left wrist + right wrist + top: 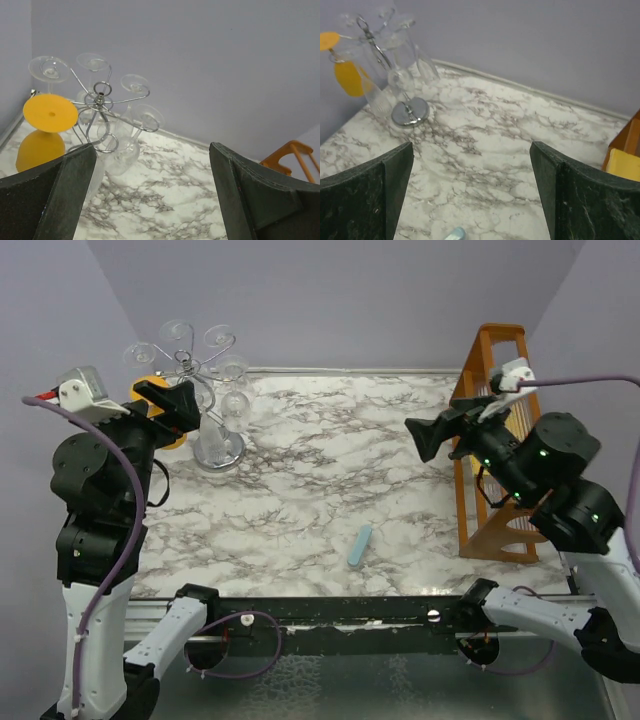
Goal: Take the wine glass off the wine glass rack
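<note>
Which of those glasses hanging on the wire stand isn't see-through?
The orange wine glass, hanging upside down on the left of the wine glass rack in the overhead view. All the other glasses there are clear.

Two racks, one orange glass, at least four clear glasses.

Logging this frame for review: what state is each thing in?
wine glass rack: upright, glasses hanging on it
orange wine glass: hanging bowl-down on the rack
clear wine glasses: hanging bowl-down on the rack
left gripper: open, holding nothing
right gripper: open, holding nothing
light blue bar: lying flat
orange wooden rack: upright
</note>
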